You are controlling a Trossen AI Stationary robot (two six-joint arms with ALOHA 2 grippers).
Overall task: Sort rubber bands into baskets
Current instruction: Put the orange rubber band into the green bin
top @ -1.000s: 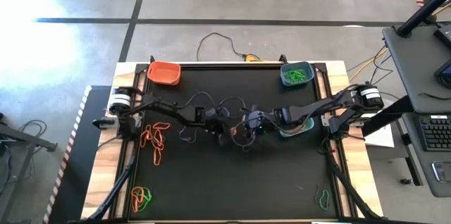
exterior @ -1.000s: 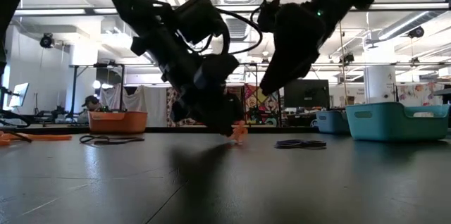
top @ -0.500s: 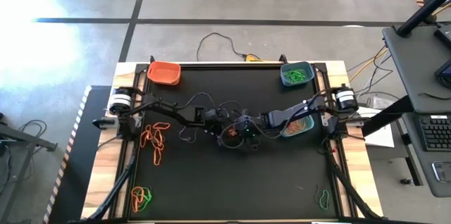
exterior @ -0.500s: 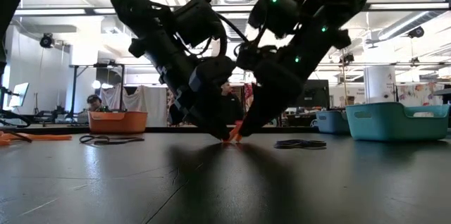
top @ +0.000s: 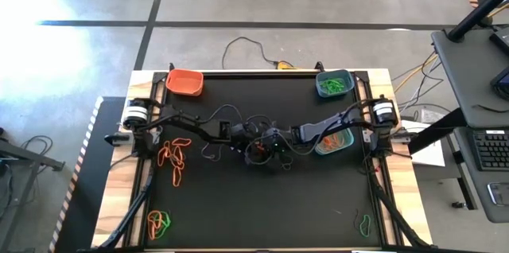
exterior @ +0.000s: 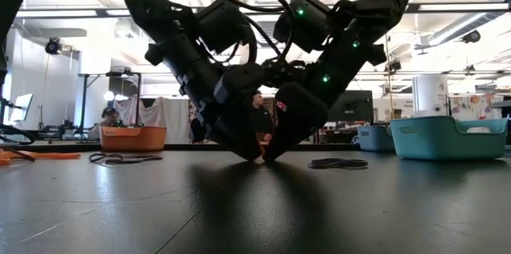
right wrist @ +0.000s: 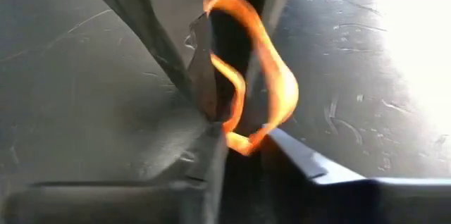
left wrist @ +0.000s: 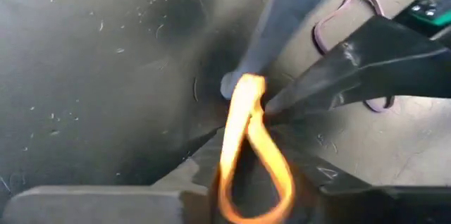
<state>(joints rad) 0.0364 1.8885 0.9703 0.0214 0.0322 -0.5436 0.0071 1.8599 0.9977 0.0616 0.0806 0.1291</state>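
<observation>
Mid-bench (top: 238,205), tips of the left claw (top: 258,156) and right claw (top: 269,153) meeting over one orange rubber band (left wrist: 248,146). Left claw pinched shut on that band, loop standing up between its fingers. Right claw slightly parted around the loop's far end, grip unclear. Loose orange bands (top: 175,157) well to the left; dark band (exterior: 339,163) flat just right of the claws. Orange basket (top: 185,82) and green-filled basket (top: 334,84) at the far corners; teal basket (top: 334,143) partly under the right arm.
</observation>
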